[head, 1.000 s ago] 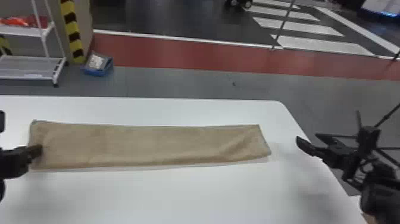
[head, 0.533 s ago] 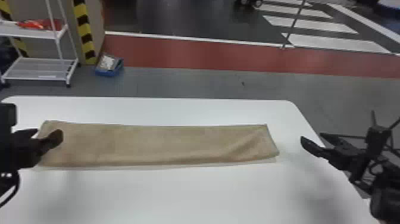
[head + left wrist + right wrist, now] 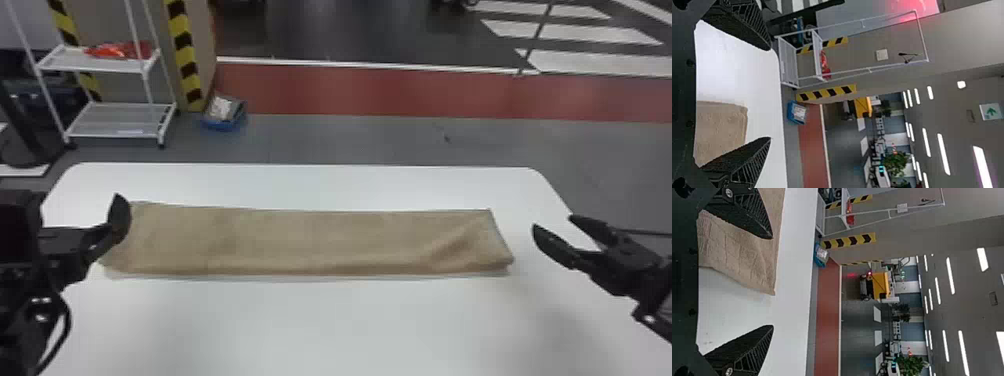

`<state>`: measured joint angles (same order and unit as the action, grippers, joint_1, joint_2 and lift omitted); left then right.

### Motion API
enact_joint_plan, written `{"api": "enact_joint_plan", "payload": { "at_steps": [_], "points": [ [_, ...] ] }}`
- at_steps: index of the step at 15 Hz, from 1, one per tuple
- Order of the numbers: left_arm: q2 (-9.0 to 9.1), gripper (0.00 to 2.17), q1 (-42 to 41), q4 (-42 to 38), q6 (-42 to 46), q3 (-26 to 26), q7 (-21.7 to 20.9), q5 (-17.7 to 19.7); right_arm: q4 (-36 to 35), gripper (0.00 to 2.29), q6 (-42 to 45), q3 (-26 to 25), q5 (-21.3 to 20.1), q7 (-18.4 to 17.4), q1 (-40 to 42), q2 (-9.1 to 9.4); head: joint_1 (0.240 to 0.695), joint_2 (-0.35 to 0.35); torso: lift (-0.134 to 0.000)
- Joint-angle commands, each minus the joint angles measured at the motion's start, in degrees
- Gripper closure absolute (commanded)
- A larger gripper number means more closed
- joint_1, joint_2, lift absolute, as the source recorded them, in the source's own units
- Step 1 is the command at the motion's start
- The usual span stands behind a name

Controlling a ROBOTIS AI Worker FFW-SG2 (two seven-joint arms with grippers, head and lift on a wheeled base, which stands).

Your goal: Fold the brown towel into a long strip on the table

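Observation:
The brown towel (image 3: 310, 242) lies flat on the white table as a long strip running left to right, with a slanting crease near its right end. Over the strip's left end is my left gripper (image 3: 112, 225), and in the left wrist view that gripper (image 3: 770, 94) stands open, the towel's end (image 3: 721, 129) beyond its fingers. Off the right end, above the table's right side, my right gripper (image 3: 555, 232) is open and holds nothing. In the right wrist view the towel's corner (image 3: 750, 262) lies beyond the right gripper (image 3: 773, 282).
The white table (image 3: 320, 325) has rounded far corners. Past its far edge, on the floor, stand a white wire shelf (image 3: 120, 120) and a blue bin (image 3: 224, 115) at the left.
My left gripper has come off the towel's left end, lifting and shifting right, and its fingers have spread. The head view has swung left. The towel looks unchanged.

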<state>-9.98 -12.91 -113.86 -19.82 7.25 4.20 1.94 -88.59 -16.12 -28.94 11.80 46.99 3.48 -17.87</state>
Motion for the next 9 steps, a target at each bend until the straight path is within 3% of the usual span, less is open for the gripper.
{"api": "enact_joint_plan", "payload": {
  "at_steps": [1, 4, 9],
  "points": [
    [1.19, 0.07, -4.4, -2.9, 5.1, -3.5, 0.4, 1.0, -5.7, 0.08, 1.2, 0.6, 0.1, 0.0, 3.5, 3.19, 0.695, -0.099, -0.110],
    [1.19, 0.07, -6.7, -3.6, 9.0, -10.5, 2.9, 0.7, -11.5, 0.08, 4.0, 2.1, -0.9, -2.0, 7.7, 7.14, 0.695, -0.116, -0.110],
    [0.92, 0.06, -7.9, -1.5, 14.2, -16.6, 5.3, -2.0, -25.9, 0.09, 10.5, 6.6, -0.6, -15.4, 20.2, 14.88, 0.695, -0.172, -0.110]
  ]
}}
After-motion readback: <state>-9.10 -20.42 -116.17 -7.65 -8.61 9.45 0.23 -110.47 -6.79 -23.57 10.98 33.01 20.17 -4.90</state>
